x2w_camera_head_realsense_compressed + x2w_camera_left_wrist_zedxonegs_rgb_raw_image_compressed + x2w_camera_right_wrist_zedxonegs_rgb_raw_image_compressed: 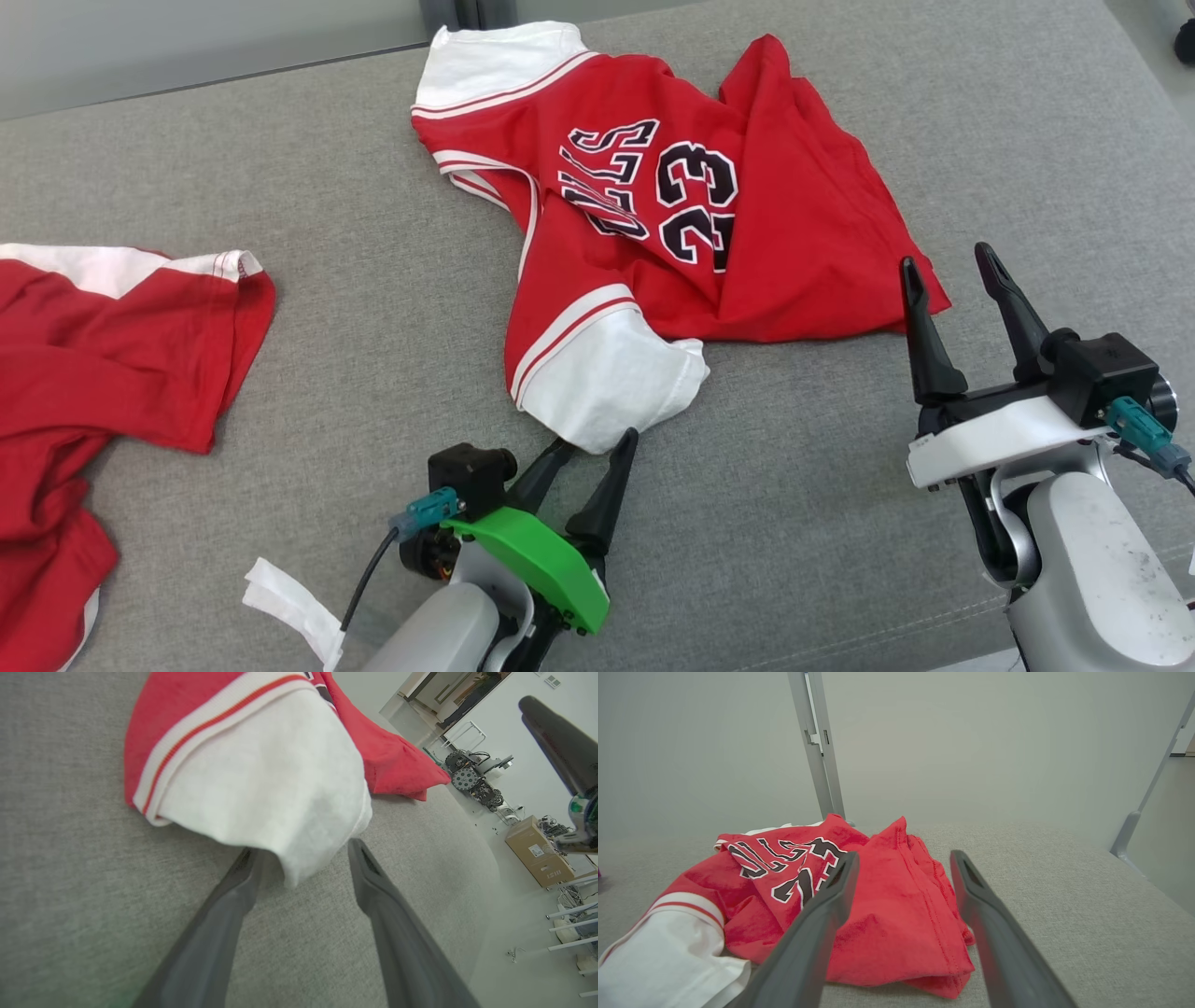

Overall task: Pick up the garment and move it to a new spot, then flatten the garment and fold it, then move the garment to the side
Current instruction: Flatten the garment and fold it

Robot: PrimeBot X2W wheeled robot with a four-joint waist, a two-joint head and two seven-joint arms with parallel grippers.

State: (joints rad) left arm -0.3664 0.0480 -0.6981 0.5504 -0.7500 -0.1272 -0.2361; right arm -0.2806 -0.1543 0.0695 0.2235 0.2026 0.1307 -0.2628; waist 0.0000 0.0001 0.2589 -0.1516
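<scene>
While both arms stand at the near side of the bench (355, 280), what matters is how the red jersey (784, 233) lies against them. It sits crumpled in the middle of the bench, reaching toward the far edge and turned sideways to the robot. The neck opening faces the left edge and the hem the right, so its length runs across the bench. Its two white sleeves point one to the far edge and one to the near edge.

That near sleeve (607, 383) ends right at the left gripper (597, 439). The two fingers stand apart, one on each side of the sleeve's tip, with the cloth lying loose between them and nothing pinched. From the left wrist view one finger looks tucked partly under the white cloth, though I cannot tell if it truly touches.

The right gripper (946, 259) is also spread wide and holds nothing. It hovers just beside the jersey's near right corner (934, 301), where the hem is doubled over on itself, with its fingers pointing toward the far edge.

As I judge it, the left arm is the one placed to take hold: the sleeve lies straight ahead along its fingers, and it need only close. The right arm would have to drop and shift a little left to catch the hem corner. With both holds along the near side, a pull apart should stretch the jersey along its length. A second red garment (112, 355) lies at the left edge, well apart from all this.
</scene>
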